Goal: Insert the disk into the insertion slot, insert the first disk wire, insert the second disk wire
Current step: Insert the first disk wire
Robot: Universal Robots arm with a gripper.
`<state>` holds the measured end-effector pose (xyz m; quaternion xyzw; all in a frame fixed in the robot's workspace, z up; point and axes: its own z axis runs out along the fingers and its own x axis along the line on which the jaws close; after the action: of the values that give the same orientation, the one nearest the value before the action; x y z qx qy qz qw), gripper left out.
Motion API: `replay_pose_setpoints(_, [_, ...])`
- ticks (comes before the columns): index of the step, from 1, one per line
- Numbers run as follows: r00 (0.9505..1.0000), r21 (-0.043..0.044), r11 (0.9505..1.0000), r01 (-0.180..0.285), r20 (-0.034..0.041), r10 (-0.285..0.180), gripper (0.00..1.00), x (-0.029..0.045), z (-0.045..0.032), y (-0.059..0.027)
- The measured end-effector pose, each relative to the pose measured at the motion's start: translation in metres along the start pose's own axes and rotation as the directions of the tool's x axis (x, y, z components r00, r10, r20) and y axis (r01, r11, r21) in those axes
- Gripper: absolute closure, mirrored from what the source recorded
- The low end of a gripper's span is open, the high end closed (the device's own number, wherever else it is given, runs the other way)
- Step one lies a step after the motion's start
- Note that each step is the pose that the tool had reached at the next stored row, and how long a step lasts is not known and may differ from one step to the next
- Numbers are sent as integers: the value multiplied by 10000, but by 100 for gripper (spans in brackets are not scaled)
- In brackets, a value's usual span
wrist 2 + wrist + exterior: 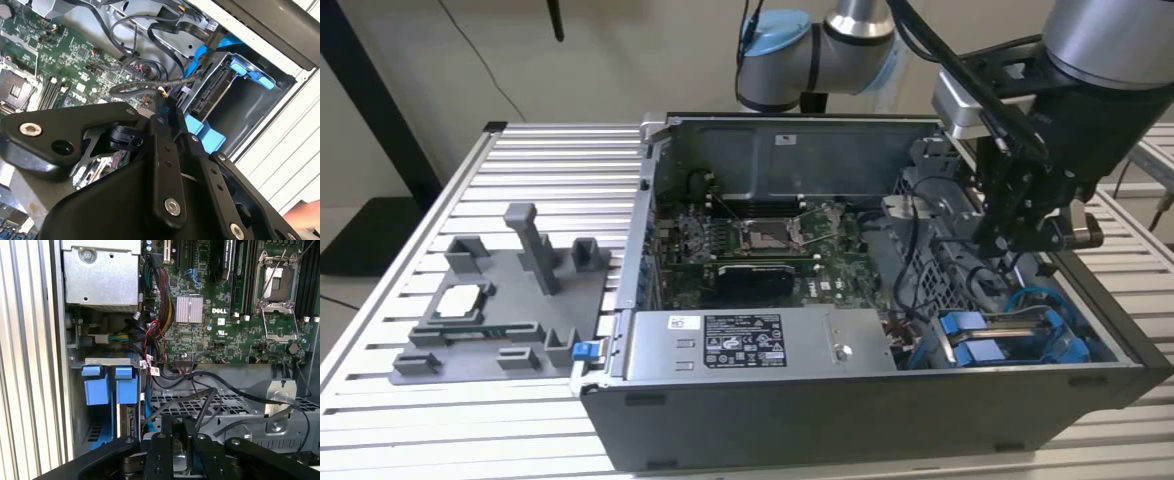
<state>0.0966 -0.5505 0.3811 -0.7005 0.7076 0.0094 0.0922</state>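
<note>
Though I cannot tell whether it is clamped, the black gripper [1025, 238] hangs near the blue-railed grey metal insertion slot [987, 345], which lies toward the dark case's [854, 425] near corner.

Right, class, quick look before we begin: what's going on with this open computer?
A robot arm has its gripper down inside the open computer case, over the end with the blue-railed insertion slot. The disk appears to sit in that slot already. Loose black cables run right beside the gripper, near the slot.
</note>
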Motion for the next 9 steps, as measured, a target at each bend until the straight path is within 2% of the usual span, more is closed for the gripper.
replay_pose_setpoints(6, [10000, -1, 10000, 0, -3, 0, 100, 9, 19, -10])
replay_pose_setpoints(9, [10000, 0, 10000, 9, -91, -9, 100, 30, 31, -11])
